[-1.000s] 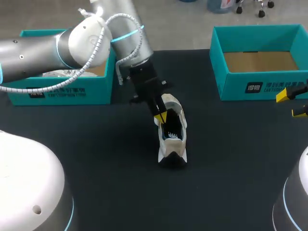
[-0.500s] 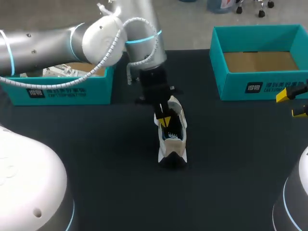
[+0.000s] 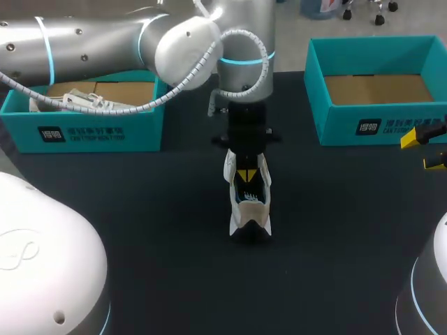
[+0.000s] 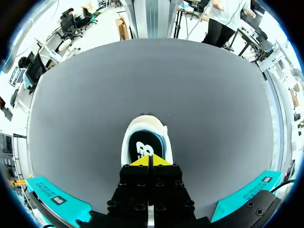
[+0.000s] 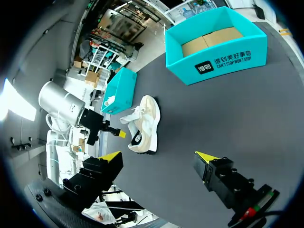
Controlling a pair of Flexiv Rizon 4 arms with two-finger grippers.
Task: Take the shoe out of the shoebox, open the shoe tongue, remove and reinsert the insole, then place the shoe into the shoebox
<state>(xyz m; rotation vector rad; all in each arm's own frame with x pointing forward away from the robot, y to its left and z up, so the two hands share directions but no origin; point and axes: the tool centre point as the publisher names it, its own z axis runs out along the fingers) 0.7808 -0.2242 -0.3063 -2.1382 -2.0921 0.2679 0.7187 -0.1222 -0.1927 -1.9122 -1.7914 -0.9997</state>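
Cream shoe (image 3: 248,201), upright on table (image 3: 140,230) just ahead of left gripper (image 4: 150,160), which is closed tight at shoe's opening w/ nothing visibly caught; judged light, soft upper, stiffer sole, so take heel rim; right gripper (image 5: 159,156) spread, well apart.

The left arm's gripper (image 3: 246,174) has its yellow tips inside the cream-and-white fabric sneaker (image 3: 250,211), which stands on the black table (image 3: 140,223).
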